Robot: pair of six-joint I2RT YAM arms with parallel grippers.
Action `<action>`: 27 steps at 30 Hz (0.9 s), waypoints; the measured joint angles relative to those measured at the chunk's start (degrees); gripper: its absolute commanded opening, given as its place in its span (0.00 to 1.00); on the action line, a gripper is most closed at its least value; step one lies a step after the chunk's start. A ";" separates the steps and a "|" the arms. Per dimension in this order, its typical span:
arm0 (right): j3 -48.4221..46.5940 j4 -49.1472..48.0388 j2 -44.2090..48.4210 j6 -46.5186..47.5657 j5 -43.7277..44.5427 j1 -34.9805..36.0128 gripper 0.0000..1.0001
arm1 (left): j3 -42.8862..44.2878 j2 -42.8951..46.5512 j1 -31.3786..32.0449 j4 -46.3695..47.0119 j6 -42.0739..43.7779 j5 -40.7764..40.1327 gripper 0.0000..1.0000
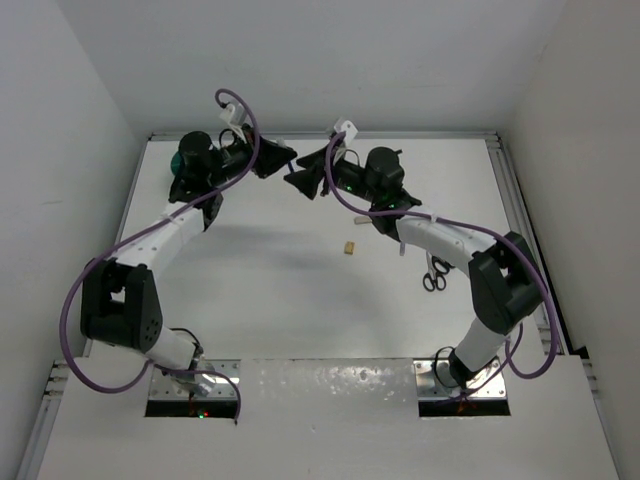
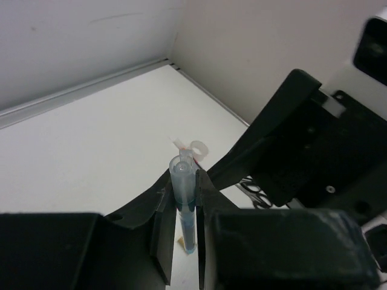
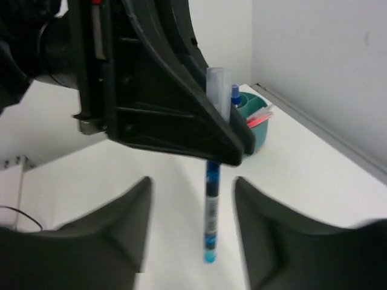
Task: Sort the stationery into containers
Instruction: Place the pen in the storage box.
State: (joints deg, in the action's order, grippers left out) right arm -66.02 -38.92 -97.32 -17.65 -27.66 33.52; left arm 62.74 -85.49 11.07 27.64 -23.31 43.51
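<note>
White table [image 1: 300, 300]; blue pen [image 3: 210, 223] partly behind left tool [image 2: 183, 184]; teal tub [image 3: 260, 130] half-hidden

The pen [image 2: 182, 181] has a clear, glossy plastic barrel tinted blue. The left end effector [image 2: 183, 202] is matt black plastic; the white surface [image 2: 91, 145] looks smooth and matt.

The pen [image 3: 211, 223] stands upright, its upper part pinched in the left gripper [image 2: 184, 181] and its lower part hanging between the spread fingers [image 3: 130, 229] of the right gripper [image 3: 192, 187], touching neither. Beyond the left gripper, seen from the right one, the tub [image 3: 260, 134] sits on the table [image 1: 270, 290] with a bottle [image 3: 234, 94] and other pens [image 3: 261, 117] in it. The eraser [image 1: 349, 247] lies on the table towards the bases from the right gripper, and the scissors [image 1: 435, 276] lie farther out to that gripper's right.
</note>
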 measured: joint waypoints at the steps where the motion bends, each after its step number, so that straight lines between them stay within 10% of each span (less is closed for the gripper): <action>1: 0.00 -0.09 0.00 -0.11 -0.02 -0.07 0.71 | 0.33 -0.13 -0.28 -0.79 0.79 -0.90 0.00; 12: 4.57 6.23 0.07 -1.42 6.32 -6.40 0.80 | 6.62 -3.39 -12.04 -13.79 21.62 -23.02 0.00; 27: 0.52 18.82 -4.39 -0.72 15.37 -9.77 0.79 | 10.29 -19.08 -19.45 -8.24 36.09 -28.94 0.00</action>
State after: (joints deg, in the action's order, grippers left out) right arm -65.49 -20.10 -101.71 -18.37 -12.29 23.75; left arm 73.03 -104.57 -8.38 19.40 12.78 14.57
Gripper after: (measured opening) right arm 0.788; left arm 0.126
